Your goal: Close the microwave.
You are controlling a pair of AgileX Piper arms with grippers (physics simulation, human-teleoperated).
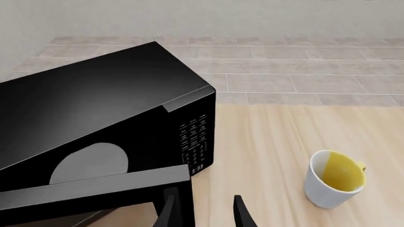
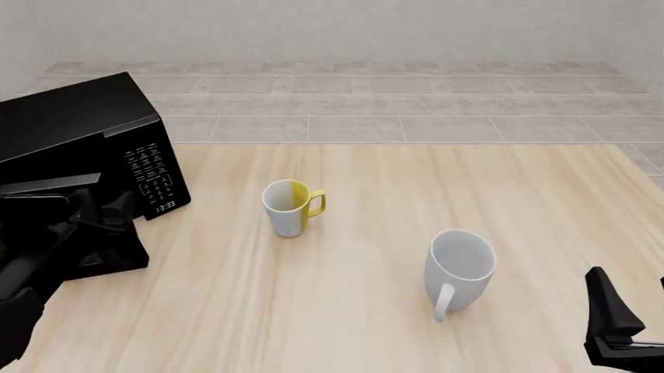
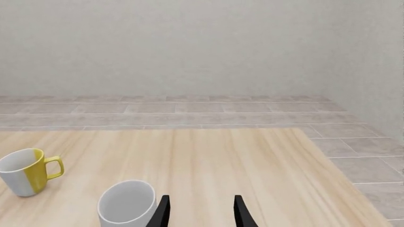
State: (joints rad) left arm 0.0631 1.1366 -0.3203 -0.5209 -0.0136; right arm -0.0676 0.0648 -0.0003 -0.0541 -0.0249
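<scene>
Left wrist view showed my left gripper with its two dark fingers spread apart and nothing held between them. One finger sat right against the free edge of the dark glass door, though I could not tell if it truly touched. The big shiny black microwave lay just ahead of that hand and off to its door side. Its door hung partly open, so I could see the pale round turntable inside. The white-marked button panel with its little lit clock stood straight ahead of my fingers.

The door swung out toward me, with its hinge on the far side from the buttons. I judged that a push forward from my left hand would swing it shut.

My right gripper was also open and held nothing. It was well apart from the microwave, with a plain white mug just beside it and a white mug with a yellow half and yellow handle farther out. In the front view that right hand sat low at the near right corner of the light wooden table. So my left hand was much nearer, and I thought the job was its to do.
</scene>
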